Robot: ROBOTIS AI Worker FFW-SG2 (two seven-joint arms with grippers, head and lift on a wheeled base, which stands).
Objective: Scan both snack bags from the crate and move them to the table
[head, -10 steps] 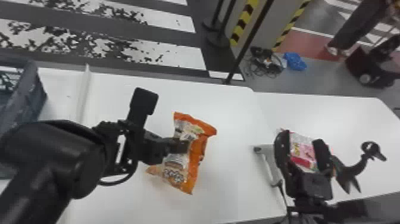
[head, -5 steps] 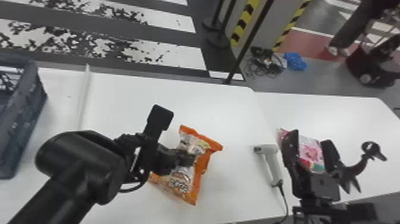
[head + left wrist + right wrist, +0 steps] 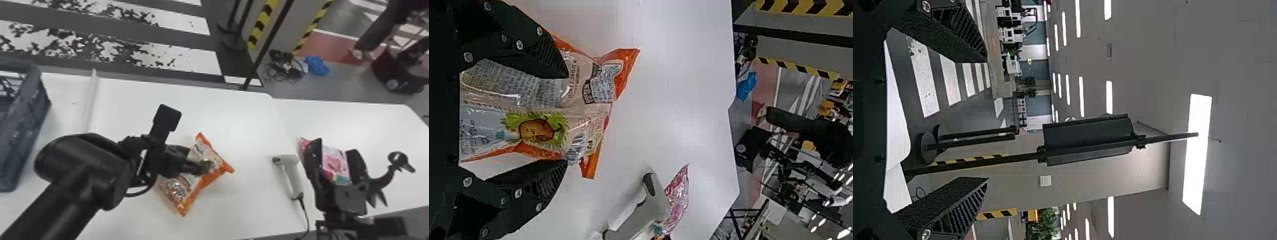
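Bench tops, white and smooth point(image 3: 242, 127), run across the work, and a blue-grey slatted plastic crate point(image 3: 28, 121) stands at the robot's left. The left tool point(image 3: 567, 120), two flat black fingers, grips a puffed orange and clear-fronted snack bag point(image 3: 188, 191) across its width; the fingers stand apart by the bag's own bulk. The bag sits tilted over the bench between the crate and the scanner; whether its lower edge touches the surface I cannot tell. The right tool point(image 3: 986, 117) has its black fingers spread with nothing between them. Past it, a shiny pink snack bag point(image 3: 333, 162) lies on the bench, partly hidden by those fingers. Just beside that bag rests a light grey handheld scanner point(image 3: 292, 175), its thin black cable point(image 3: 306, 217) leading to the near edge.

The orange bag could twist or slip, since slick film over loose filling gives the fingers little to bite on; too hard a squeeze might split a seam. If its code is creased or turned away, the scan would likely fail. The right tool, lowered carelessly for the scanner, could nudge the pink bag or snag the cable.

The orange bag's back carries dense small print, a pale boxed panel point(image 3: 601, 82) near one end and a brown cartoon figure point(image 3: 536, 129) on green. Large lettering marks its front; the pink bag shows a pink printed picture.
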